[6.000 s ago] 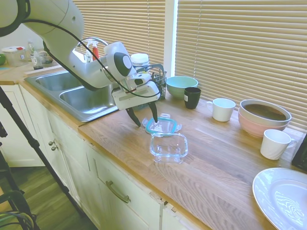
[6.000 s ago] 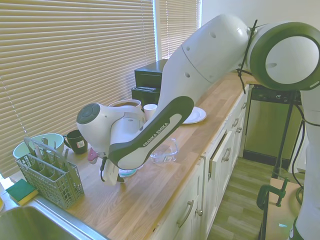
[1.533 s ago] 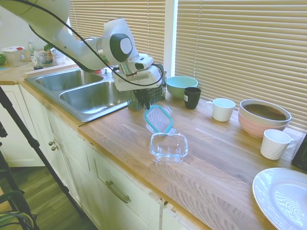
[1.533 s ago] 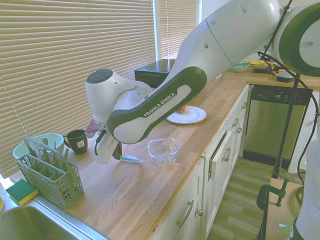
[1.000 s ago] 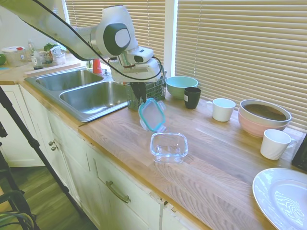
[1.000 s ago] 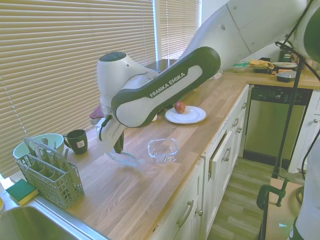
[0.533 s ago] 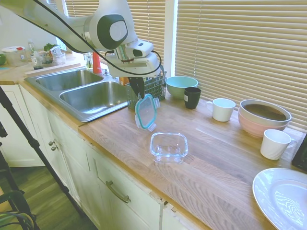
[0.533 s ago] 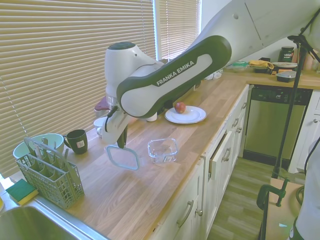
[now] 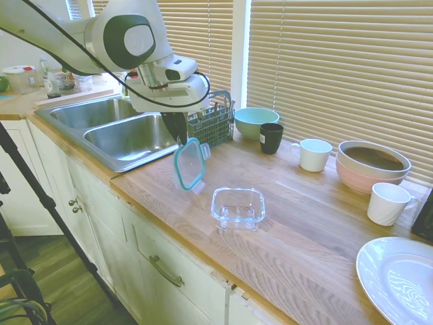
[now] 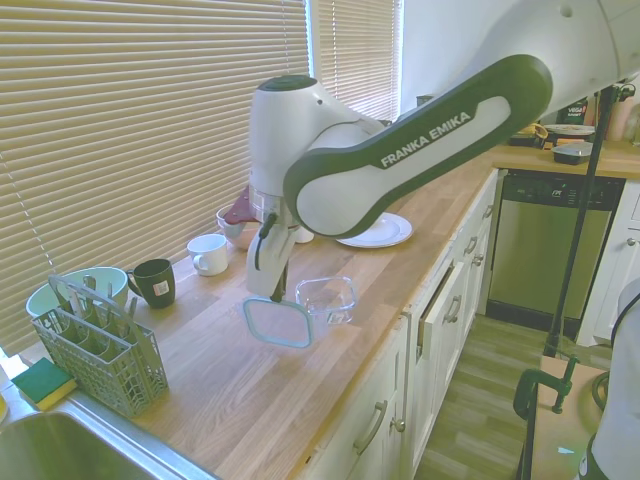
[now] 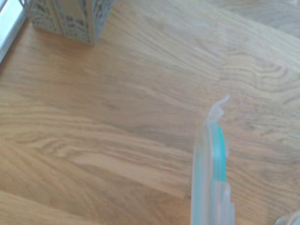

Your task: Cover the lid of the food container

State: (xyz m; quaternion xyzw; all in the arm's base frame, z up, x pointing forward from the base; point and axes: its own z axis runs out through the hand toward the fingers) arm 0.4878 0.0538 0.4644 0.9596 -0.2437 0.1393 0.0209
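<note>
Along the arm's dark forearm we read "FRANKA EMIKA" in white letters in the second exterior view. From the left of the first exterior view we see the arm reach over the sink [image 9: 128, 139], its wrist turned downward, with the gripper [image 9: 178, 132] pinched narrow on the upper edge of the lid [image 9: 188, 164]. We see the lid hanging almost upright in the air, teal rim facing out, clear of the wooden counter [image 9: 298, 223]; the wrist view shows it edge-on [image 11: 211, 164] above the wood grain. Half a second ago the lid hung nearer the cutlery basket [image 9: 211, 122]; we now find it shifted toward the counter's front edge. Further right, the food container [image 9: 237, 207] sits open on the counter, apart from the lid. Beyond it stand the teal bowl [image 9: 256, 122], the black mug [image 9: 271, 137] and the white cup [image 9: 314, 154].
</note>
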